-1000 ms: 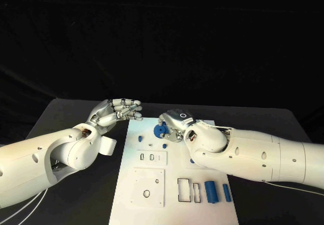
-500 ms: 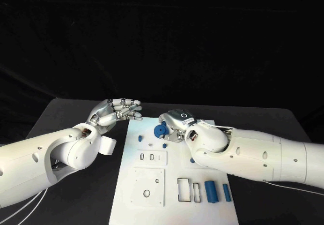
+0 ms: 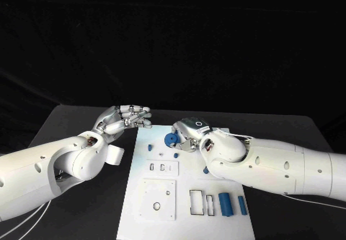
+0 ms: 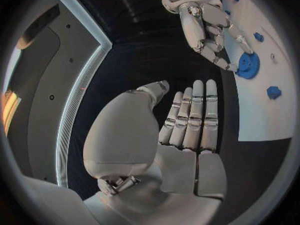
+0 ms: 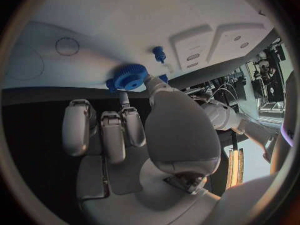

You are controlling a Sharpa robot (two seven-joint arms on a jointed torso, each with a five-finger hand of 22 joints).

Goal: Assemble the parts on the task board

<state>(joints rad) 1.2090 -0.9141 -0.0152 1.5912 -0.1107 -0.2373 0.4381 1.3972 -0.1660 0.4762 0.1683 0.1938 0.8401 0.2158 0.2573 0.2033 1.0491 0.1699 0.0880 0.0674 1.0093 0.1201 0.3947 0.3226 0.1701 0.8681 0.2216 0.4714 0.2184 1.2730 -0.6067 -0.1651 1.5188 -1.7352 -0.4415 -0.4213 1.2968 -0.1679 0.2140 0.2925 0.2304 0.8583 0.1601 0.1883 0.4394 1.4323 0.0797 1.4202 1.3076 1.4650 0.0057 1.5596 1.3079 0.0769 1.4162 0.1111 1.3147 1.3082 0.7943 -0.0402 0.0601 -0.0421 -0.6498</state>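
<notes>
On a black table (image 3: 79,125), the right robot hand (image 3: 189,133) pinches a blue toothed gear (image 3: 171,139) between its thumb and fingers at the far end of the white task board (image 3: 187,210), the gear sitting at the board's surface there. The left robot hand (image 3: 124,119) hovers just beyond the board's far left corner, holding nothing, its fingers straight and pressed side by side. A small blue peg (image 3: 150,147) stands just beside the gear, with another small blue piece (image 3: 174,155) close by. Nearer the robot, two blue cylinders (image 3: 225,204) lie side by side next to rectangular slots (image 3: 197,202), and a raised white plate (image 3: 158,199) with holes sits at the board's left. No legible writing appears on the board.
</notes>
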